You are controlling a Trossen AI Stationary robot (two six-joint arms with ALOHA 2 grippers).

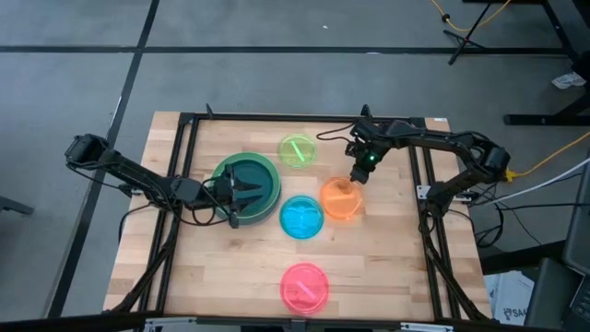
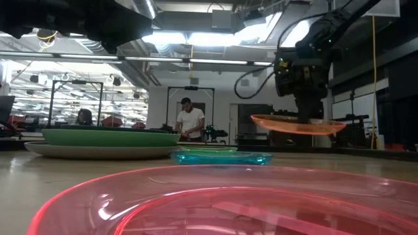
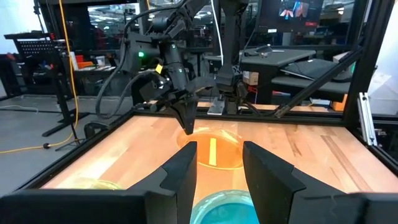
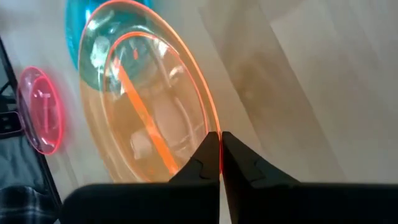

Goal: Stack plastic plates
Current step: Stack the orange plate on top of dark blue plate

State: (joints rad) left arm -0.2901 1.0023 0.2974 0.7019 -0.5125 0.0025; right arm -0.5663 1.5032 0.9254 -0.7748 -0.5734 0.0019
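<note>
High view looked straight down on the whole table (image 1: 230, 277). Low view sat at table-top height, pink plate (image 2: 228, 202) filling its foreground, facing the room. Left wrist view looked across the table toward the right gripper (image 3: 186, 124). Right wrist view sat close above the orange plate (image 4: 149, 99), shared with all views.

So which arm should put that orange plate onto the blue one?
The right. Its gripper is already shut on the orange plate, lifted beside the blue plate. The left gripper sits open over the big stack, holding nothing.
</note>
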